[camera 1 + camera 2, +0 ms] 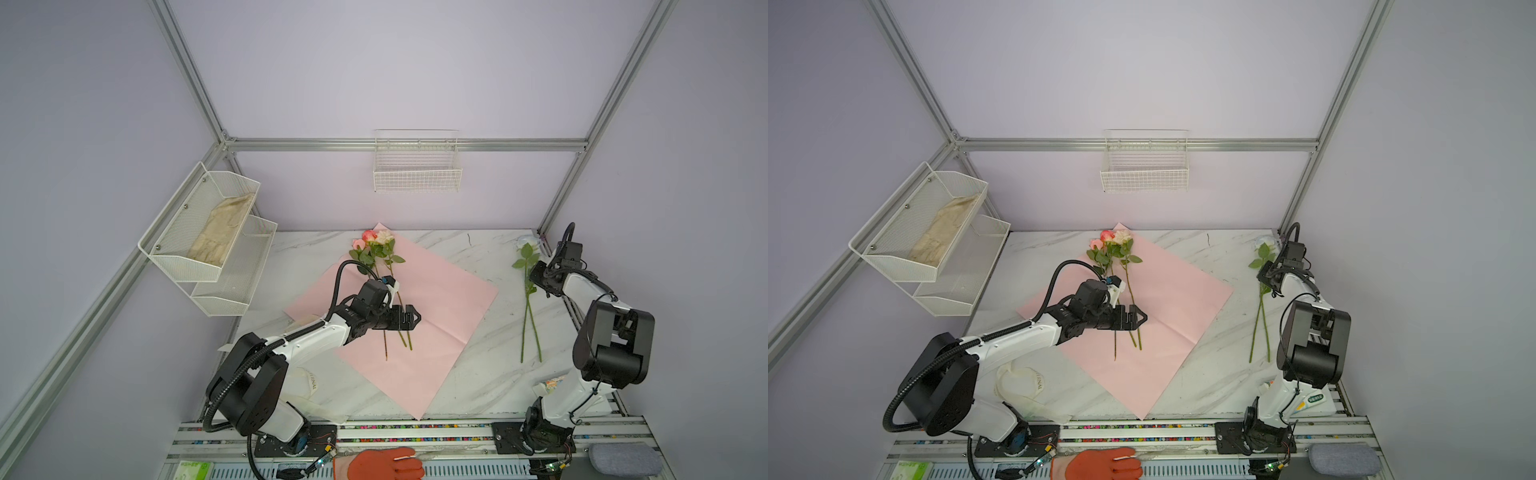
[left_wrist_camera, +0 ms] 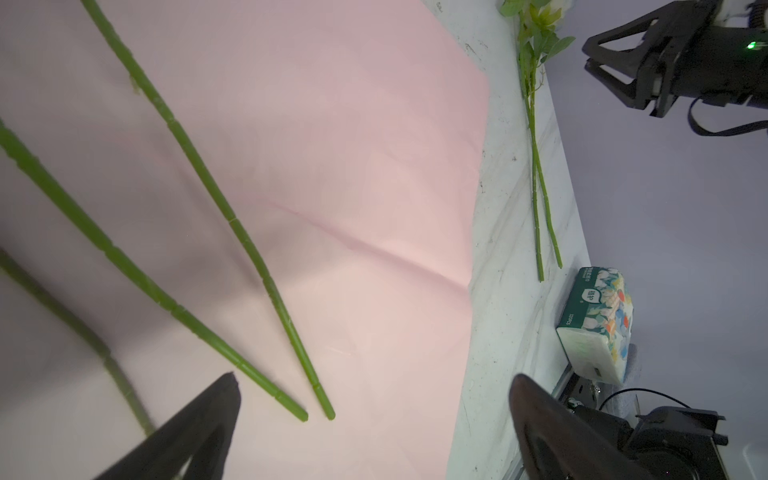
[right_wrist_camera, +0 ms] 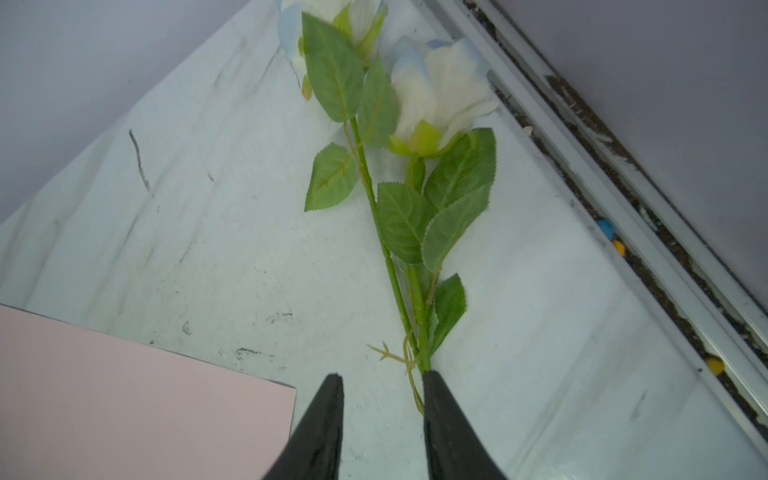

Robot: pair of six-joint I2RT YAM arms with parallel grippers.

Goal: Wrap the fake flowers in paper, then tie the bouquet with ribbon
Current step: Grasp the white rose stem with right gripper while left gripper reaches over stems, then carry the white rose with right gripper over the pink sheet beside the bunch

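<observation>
Hovering above fake flowers [image 1: 376,252], left tool [image 1: 417,318], jaws wide

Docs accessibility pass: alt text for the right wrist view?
Two white, blue-tinged fake flowers with green leaves lie on the marble table, stems running to the right gripper, whose jaws stand apart. A corner of pink wrapping paper lies nearby.

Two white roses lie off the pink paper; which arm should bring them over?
Right, probably. The right gripper hangs open at the stems of the white-and-blue roses on the marble table; the left gripper is open above the three stems on the pink paper.
</observation>
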